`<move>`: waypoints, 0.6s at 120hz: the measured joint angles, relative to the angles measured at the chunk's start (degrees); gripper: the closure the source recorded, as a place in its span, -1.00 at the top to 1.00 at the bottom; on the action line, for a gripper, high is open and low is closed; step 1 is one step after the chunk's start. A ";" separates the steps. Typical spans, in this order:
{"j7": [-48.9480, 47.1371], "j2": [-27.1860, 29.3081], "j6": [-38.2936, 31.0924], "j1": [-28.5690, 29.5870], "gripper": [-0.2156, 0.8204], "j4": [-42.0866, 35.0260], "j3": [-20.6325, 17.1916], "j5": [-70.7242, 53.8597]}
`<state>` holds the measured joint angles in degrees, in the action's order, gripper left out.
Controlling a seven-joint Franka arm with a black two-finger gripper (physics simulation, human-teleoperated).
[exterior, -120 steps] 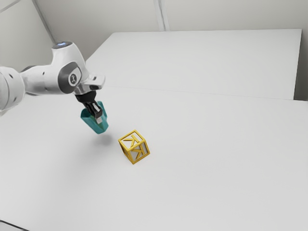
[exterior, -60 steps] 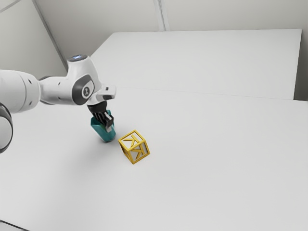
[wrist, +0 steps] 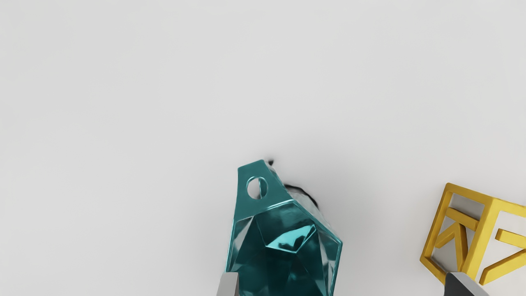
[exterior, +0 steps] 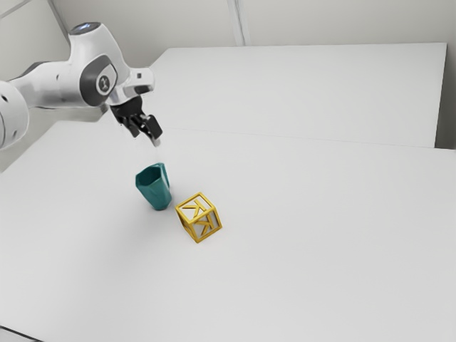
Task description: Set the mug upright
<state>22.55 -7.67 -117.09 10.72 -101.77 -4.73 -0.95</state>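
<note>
Mug (exterior: 154,189) stands upright on the bench (exterior: 306,249), base down, mouth up, toward the exterior view's left. Goal pose looks met; its lean in the exterior view matches the slant of the cube's upright edges, so likely just camera angle. Whether the task put it so, one moment can't tell. As far as shown, nothing about the mug's pose looks left to fix.

Mug: teal, glossy, hard-looking, maybe glass or glazed; can't confirm. Faceted walls, angular many-sided rim, narrower base. Inside has flat panels with bright reflections. Handle (wrist: 250,209) is a flat tapering tab with a round hole, on the mug's far side. Thin dark arc (wrist: 303,191) beside the mug's outer wall, can't tell what it is.

Tool (exterior: 146,137): open, fingers wide apart, gripping nothing, up above the mug and not touching it. Arm (exterior: 107,82) is smooth white with dark grey joint covers, coming in from the exterior view's left.

Cube (exterior: 199,218): near the mug, apart from it, on its exterior view's right and a bit nearer. Chunky yellow edge frame, pale grey faces, raised yellow K-like letters.

Bench: matte, off-white, smooth, no visible grain. Soft shading around the mug.
</note>
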 joint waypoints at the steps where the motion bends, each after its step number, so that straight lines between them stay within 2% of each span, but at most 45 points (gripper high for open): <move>1: -0.04 -0.01 0.52 0.01 0.46 0.72 -0.05 0.07; 20: -0.65 1.77 10.20 -0.10 0.53 9.53 -0.72 1.69; 38: -1.11 6.05 16.25 -0.23 0.55 10.52 -0.81 2.70; 72: -1.56 6.65 20.58 -0.77 0.58 10.87 -0.66 3.16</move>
<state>20.99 -1.02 -96.50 9.95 -90.90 -5.38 2.21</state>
